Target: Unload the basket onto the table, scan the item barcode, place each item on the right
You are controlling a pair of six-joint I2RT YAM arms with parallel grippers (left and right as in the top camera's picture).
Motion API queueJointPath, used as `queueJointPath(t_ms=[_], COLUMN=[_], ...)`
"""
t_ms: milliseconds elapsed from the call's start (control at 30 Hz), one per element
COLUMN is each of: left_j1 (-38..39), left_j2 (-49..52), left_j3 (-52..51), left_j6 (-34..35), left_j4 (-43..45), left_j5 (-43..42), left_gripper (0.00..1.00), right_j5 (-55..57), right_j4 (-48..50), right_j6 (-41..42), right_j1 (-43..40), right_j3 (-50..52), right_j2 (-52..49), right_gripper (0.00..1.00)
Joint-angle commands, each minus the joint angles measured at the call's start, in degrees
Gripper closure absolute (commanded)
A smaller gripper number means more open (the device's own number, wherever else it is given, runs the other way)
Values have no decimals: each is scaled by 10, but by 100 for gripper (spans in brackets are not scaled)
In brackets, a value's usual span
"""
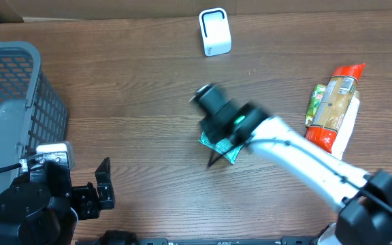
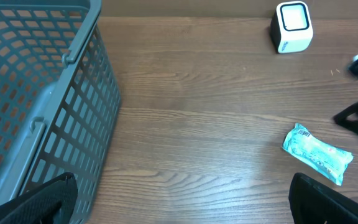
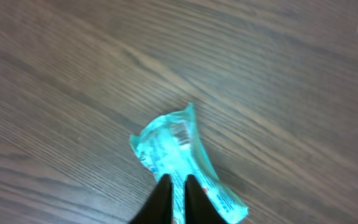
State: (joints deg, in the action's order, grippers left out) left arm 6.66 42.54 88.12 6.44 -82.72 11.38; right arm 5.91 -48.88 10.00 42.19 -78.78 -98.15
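overhead: teal packet (image 1: 218, 144) is logged near the centre of the tabletop (image 1: 135, 95), with the right gripper (image 1: 215, 158) hovering above it. white scanner (image 1: 215, 32) is noted at 12 o'clock of the packet, well apart, and grey basket (image 1: 9, 49) at 9 o'clock. left gripper (image 1: 104, 185) is noted at 7 o'clock.
left wrist: jaws are spread wide, nothing held.
right wrist: fingers are pinched together above the packet's creased wrapper.
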Motion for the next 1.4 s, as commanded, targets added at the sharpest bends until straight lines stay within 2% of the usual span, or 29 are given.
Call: queueJointPath(t_ms=[0,233,333,467,567,767,833,867,900,1000,1067,1100,1167,1233,1367], left_j1=[-3,-3,-3,-3,-3,-3,-3,-3,-3,-3,-3,-3,-3,-3,-3], left_j2=[3,3,3,3,3,3,3,3,3,3,3,3,3,3,3], left_j3=[-4,-4,-4,-4,-4,-4,-4,-4,-4,-4,-4,-4,-4,-4,-4], left_j6=[4,4,4,4,4,4,4,4,4,4,4,4,4,4,4], left_j4=[2,2,2,2,2,2,2,2,2,2,2,2,2,2,2], left_j5=[-5,-5,-5,-5,-5,-5,-5,-5,-5,-5,-5,-5,-5,-5,-5], left_gripper=[1,0,0,0,0,0,1,0,0,0,0,1,0,0,0], right_j5=[-224,-248,-209,-179,-176,-191,-206,-220,-221,-216,-201,-187,-172,-167,-158], right_j4=[2,30,68,142,161,159,156,148,138,99,71,58,43,39,45], right_j6=[5,29,99,163,205,199,171,140,125,84,61,60,60,60,65], right_j1=[-61,-74,-70,-70,-71,-79,-79,-79,-79,-79,-79,-79,-79,-79,-78], right_j3=[22,68,88,116,117,115,108,97,87,47,17,5,-7,-6,13], right_j2=[-12,-45,-64,-104,-139,-141,-136,-128,-122,-99,-87,-83,-82,-83,-84], right_gripper=[96,96,96,96,96,96,87,73,65,55,55,61,84,96,96])
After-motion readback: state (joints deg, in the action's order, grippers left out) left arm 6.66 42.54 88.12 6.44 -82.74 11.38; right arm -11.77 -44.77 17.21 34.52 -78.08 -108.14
